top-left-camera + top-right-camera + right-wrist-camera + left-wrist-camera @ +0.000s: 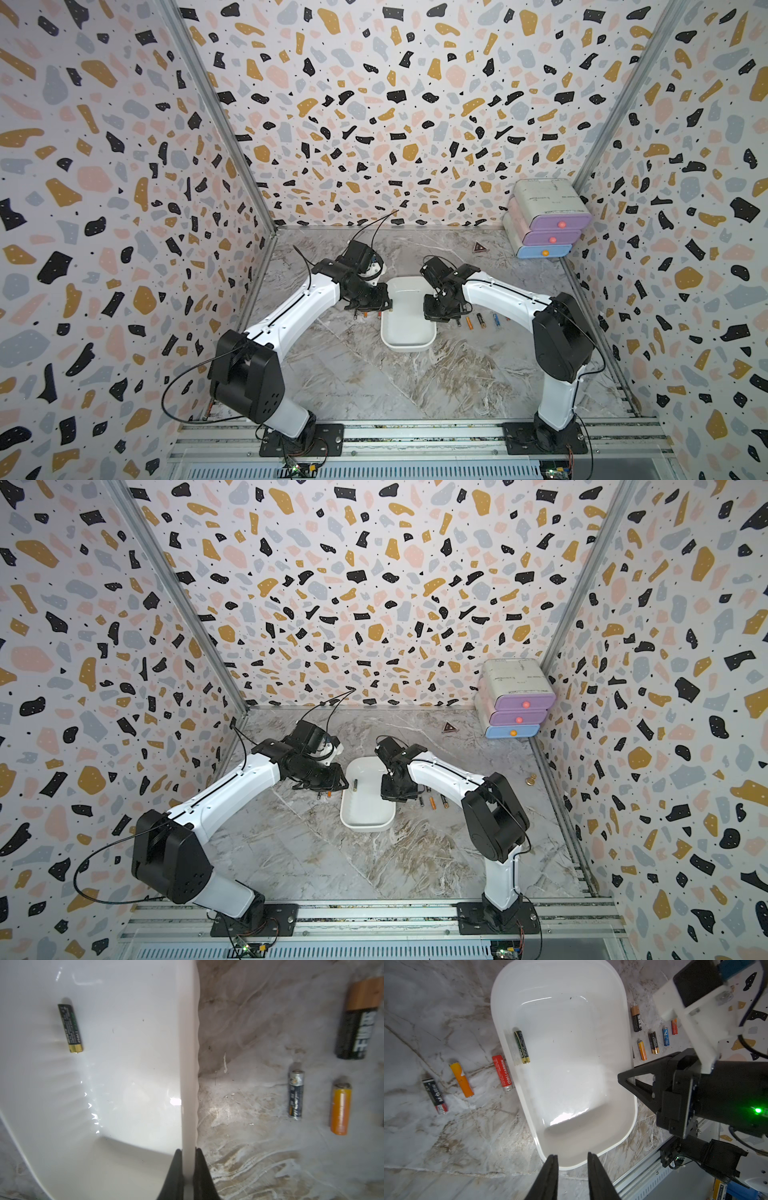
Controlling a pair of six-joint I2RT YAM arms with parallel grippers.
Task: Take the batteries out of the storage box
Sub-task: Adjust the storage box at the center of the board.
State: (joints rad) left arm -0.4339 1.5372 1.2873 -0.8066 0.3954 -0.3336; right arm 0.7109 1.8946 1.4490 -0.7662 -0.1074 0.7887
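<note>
The white storage box (409, 332) lies mid-table between both arms. One black-and-gold battery (522, 1047) rests inside it against the left wall, also seen in the right wrist view (70, 1028). My right gripper (188, 1150) is shut on the box's right rim. Over the box's left side hangs my left gripper (572, 1156), open and empty. Left of the box, three batteries lie on the table: black-red (435, 1096), orange (462, 1080), red (502, 1073). To its right lie several more, among them black-copper (636, 1019), orange (340, 1108) and blue (665, 1036).
A pastel purple-and-blue drawer unit (544, 220) stands at the back right corner. A small dark triangle (478, 247) lies near it, and a brass knob (530, 779) sits by the right wall. Patterned walls close three sides; a metal rail (415, 432) runs along the front.
</note>
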